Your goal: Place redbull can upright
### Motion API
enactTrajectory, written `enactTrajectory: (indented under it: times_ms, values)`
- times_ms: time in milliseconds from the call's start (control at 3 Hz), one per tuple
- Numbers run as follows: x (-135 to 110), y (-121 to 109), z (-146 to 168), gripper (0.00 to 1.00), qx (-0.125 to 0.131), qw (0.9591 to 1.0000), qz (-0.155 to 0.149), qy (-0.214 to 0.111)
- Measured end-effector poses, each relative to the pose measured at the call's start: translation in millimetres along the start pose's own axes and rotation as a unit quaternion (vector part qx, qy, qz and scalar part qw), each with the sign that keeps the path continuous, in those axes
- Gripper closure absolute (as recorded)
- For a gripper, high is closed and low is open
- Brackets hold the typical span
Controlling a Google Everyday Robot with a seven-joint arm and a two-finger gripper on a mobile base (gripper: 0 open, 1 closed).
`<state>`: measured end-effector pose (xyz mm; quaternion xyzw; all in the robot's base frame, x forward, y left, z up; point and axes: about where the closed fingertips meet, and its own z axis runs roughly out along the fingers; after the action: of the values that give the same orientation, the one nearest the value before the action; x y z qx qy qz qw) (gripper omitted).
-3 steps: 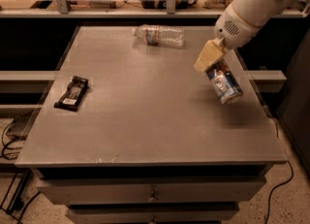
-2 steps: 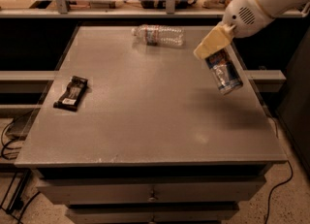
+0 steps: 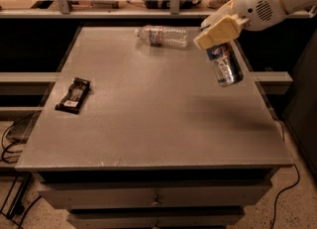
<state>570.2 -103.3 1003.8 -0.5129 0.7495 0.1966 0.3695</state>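
Note:
The redbull can point(image 3: 225, 64), slim, silver and blue, hangs in the air above the right side of the grey table point(image 3: 148, 119), tilted with its rimmed end pointing down and to the right. My gripper point(image 3: 218, 37), with tan fingers on a white arm, is shut on the can's upper end and holds it well clear of the table top. The can casts a faint shadow on the table below.
A clear plastic water bottle point(image 3: 162, 35) lies on its side at the back of the table. A black packet point(image 3: 74, 94) lies near the left edge. Drawers sit under the table front. A shelf with clutter runs behind.
My gripper has lifted the can upward and a little back over the right side of the table. The bottle and the black packet have not moved.

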Motion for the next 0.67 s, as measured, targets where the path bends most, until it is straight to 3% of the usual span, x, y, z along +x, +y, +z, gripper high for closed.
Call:
enactTrajectory:
  times_ms: [333, 667]
  values:
    - [0.2, 0.0, 0.3, 1.00, 0.000, 1.0000, 0.000, 0.001]
    - [-1.0, 7.9, 10.6, 1.00, -0.012, 0.9994, -0.031, -0.010]
